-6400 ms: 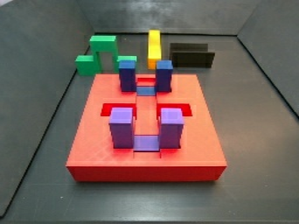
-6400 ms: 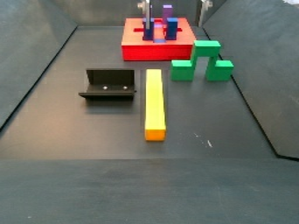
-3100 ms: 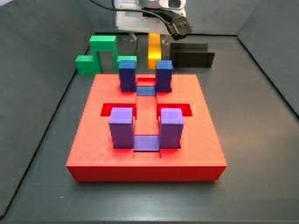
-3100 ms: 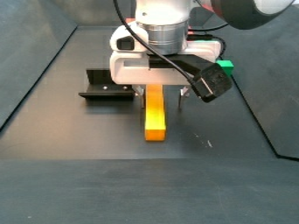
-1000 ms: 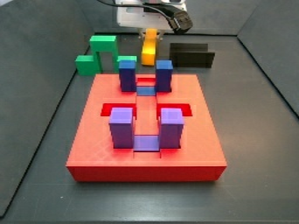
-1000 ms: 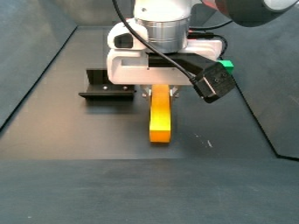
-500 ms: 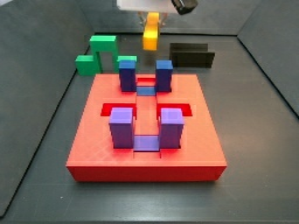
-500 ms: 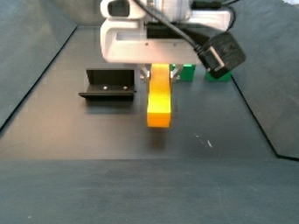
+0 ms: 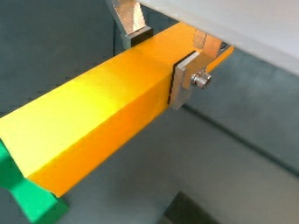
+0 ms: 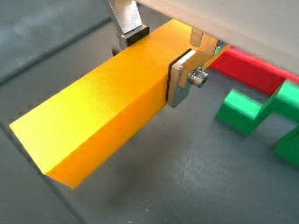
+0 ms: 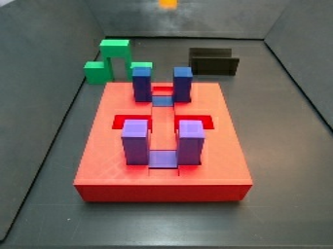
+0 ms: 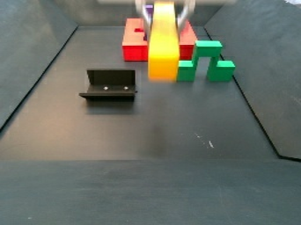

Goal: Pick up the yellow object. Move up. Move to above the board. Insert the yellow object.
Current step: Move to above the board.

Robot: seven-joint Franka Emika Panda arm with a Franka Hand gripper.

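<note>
Since half a second ago the yellow object has gone higher: in a side view only its lowest tip shows at the picture's upper edge, and the white arm body that stood over it there has left the picture. In both wrist views the pincer is clenched on the bar, a silver finger pressed flat to one long side and the second finger on the opposite side, near the bar's inner end. The bar juts out well past the fingertips, clear of the tabletop.

Below and beyond the pincer in a wrist view lie the green arch block and an edge of the board. In a side view the hanging bar covers part of the board, with the green block just beside it; the bar is not over the board. The fixture stands on the tabletop off to the side, well apart from the bar. The board's slots and its blue and purple posts are bare in a side view.
</note>
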